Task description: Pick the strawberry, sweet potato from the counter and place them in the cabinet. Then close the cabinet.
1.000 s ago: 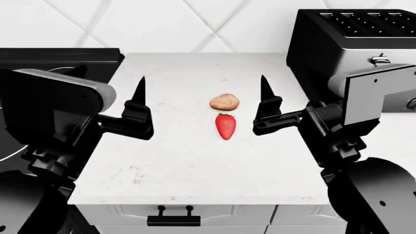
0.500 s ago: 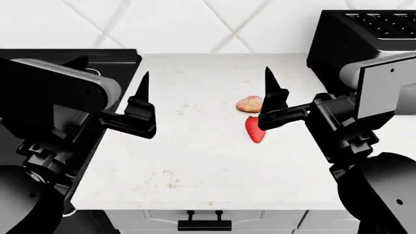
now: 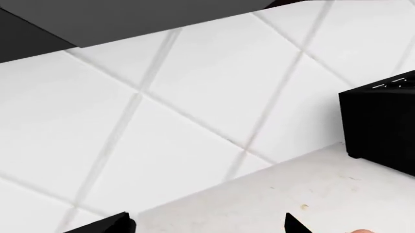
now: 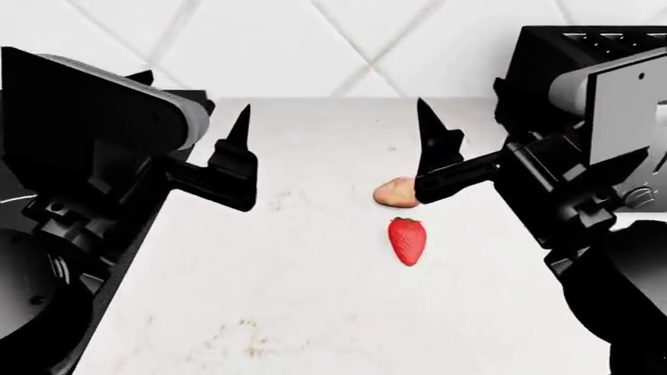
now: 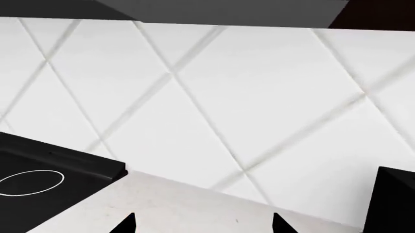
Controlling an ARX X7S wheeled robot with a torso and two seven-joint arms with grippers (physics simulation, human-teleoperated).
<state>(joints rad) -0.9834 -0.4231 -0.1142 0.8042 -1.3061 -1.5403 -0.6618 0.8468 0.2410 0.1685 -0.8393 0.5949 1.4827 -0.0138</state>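
Strawberry (image 4: 408, 240) lies on the white counter (image 4: 312, 312), near the sweet potato (image 4: 394, 192); both grippers, left (image 4: 237, 148) and right (image 4: 429, 148), hang spread apart, holding nothing

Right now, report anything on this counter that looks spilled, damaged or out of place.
Nothing stands out. The strawberry and the sweet potato lie whole on the counter, close together. The only marks are faint brownish specks in the stone. The toaster stands upright at the back. Both grippers, left and right, hold nothing.
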